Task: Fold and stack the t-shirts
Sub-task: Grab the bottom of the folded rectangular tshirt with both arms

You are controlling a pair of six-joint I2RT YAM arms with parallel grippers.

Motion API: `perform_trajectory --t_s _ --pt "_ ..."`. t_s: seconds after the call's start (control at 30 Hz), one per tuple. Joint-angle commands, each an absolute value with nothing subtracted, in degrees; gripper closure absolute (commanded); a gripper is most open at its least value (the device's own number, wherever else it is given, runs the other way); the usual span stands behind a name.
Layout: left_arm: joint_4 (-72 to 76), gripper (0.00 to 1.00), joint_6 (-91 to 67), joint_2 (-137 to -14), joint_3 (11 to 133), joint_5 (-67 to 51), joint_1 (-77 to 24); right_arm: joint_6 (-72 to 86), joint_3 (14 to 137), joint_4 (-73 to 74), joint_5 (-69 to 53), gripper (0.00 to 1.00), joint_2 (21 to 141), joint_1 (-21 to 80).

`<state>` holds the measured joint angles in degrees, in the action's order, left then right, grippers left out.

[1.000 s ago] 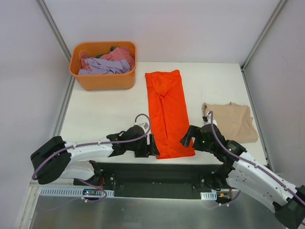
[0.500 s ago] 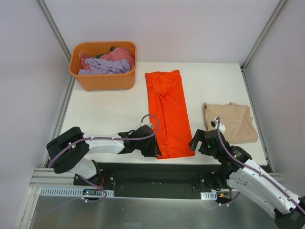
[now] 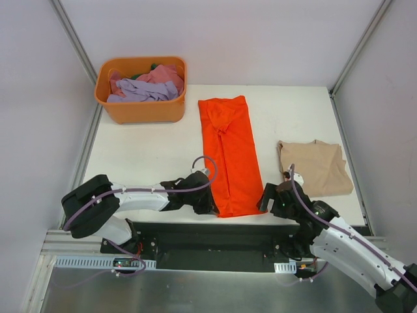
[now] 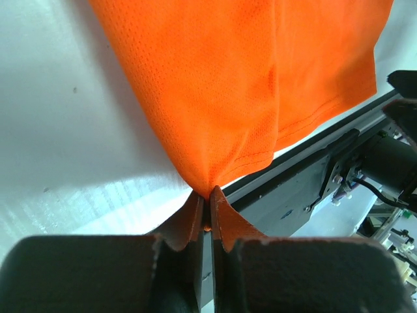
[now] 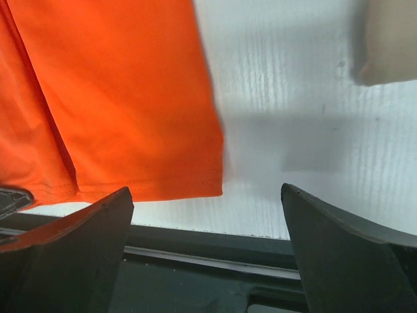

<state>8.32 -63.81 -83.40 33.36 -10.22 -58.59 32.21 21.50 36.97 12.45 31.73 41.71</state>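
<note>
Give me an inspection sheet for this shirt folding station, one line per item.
Surface: white table, a few tiny specks.
Job's things: orange t-shirt folded lengthwise, centre; tan t-shirt folded, right; lilac shirt and pink shirt crumpled in tub, back left.
Clutter: nothing seen.
End effectors: left end effector shut on orange t-shirt's near left corner; right end effector open, empty, beside its near right corner.
Cables: purple cable looping along each arm.
Surroundings: white walls, metal frame posts.

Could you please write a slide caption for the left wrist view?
Left gripper pinches the hem corner of the orange t-shirt lying on the white table.
</note>
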Motion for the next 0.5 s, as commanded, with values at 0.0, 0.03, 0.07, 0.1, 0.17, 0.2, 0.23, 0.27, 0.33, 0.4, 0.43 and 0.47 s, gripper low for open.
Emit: perform_trajectory --t_s 0.0,0.03,0.07,0.1,0.17,0.2,0.23,0.27,0.33,0.4,0.43,0.47 --pt "7.4 1.00 -65.0 -80.1 31.3 -9.1 -59.2 33.3 18.7 31.3 5.0 0.03 33.0 41.6" --pt "7.1 1.00 -65.0 -79.8 31.2 -9.0 -59.2 33.4 18.1 30.1 3.8 0.05 33.3 41.6" --pt "6.9 1.00 -65.1 -79.5 31.0 -8.9 -59.2 33.6 17.8 29.2 3.4 0.07 33.7 41.5" --pt "6.9 1.00 -65.1 -79.4 30.9 -8.9 -59.2 34.2 17.7 28.7 3.8 0.10 34.1 41.5" --pt "6.9 1.00 -65.0 -79.0 31.1 -9.0 -59.2 34.2 17.5 28.4 4.7 0.16 34.7 41.5" --pt "6.8 1.00 -64.9 -79.0 31.1 -9.0 -59.2 34.3 17.3 28.4 5.7 0.18 35.0 41.5" --pt "6.9 1.00 -64.8 -79.0 31.2 -8.9 -59.2 34.6 17.1 28.4 6.8 0.20 35.3 41.6" --pt "6.9 1.00 -64.8 -79.0 31.3 -8.9 -59.2 34.9 16.9 28.4 7.6 0.22 35.6 41.6" --pt "6.9 1.00 -64.6 -79.1 31.6 -9.1 -59.2 35.7 16.7 28.3 7.6 0.30 36.1 41.5" --pt "6.8 1.00 -64.5 -79.2 31.8 -9.5 -59.2 35.8 16.7 27.9 6.2 0.39 36.2 41.5" --pt "6.9 1.00 -64.5 -79.1 31.7 -9.5 -59.2 35.8 16.8 27.8 5.7 0.43 36.2 41.5" --pt "6.9 1.00 -64.6 -79.0 31.6 -9.6 -59.2 35.7 16.7 27.7 5.6 0.49 35.9 41.5"
